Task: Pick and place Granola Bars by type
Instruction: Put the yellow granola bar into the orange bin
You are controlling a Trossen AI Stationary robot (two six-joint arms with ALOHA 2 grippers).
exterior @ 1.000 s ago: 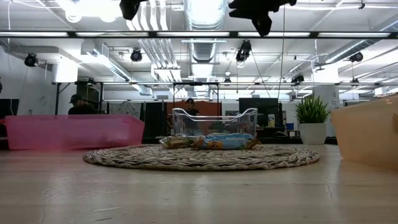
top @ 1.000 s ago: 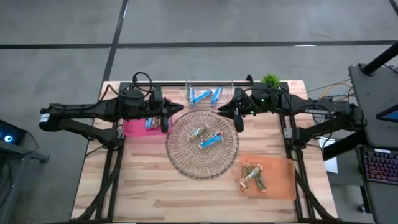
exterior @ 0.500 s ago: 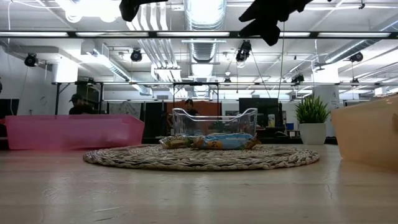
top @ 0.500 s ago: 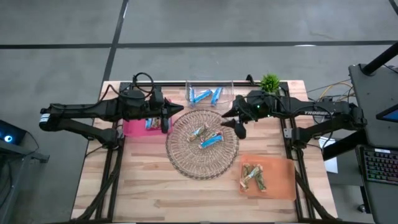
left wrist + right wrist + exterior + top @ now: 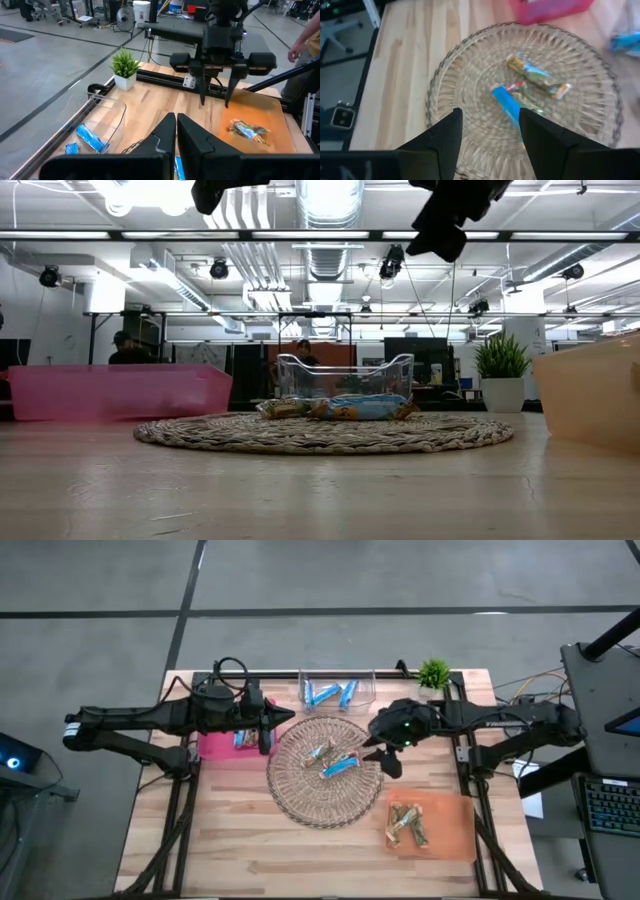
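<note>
Three granola bars lie on the round wicker tray (image 5: 300, 795): a bright blue one (image 5: 339, 767) (image 5: 507, 105) and two silvery multicoloured ones (image 5: 320, 752) (image 5: 536, 77). More blue bars (image 5: 322, 693) lie in the clear bin, a bar (image 5: 240, 738) lies in the pink bin, and brownish-green bars (image 5: 408, 823) lie in the orange bin. My right gripper (image 5: 386, 755) (image 5: 490, 145) hangs open above the tray's right edge, clear of the bars. My left gripper (image 5: 268, 730) (image 5: 176, 131) waits shut and high between the pink bin and the tray.
The clear bin (image 5: 368, 688) stands at the far edge, the pink bin (image 5: 212, 746) left of the tray, and the orange bin (image 5: 450, 830) near right. A small potted plant (image 5: 434, 670) sits at the far right corner. Bare wood lies near left. People stand in the room behind.
My right gripper has swung from beside the clear bin toward the table's near edge and come down a little; it now hangs over the wicker tray's right edge, still open. The bars and my left arm have stayed put.
</note>
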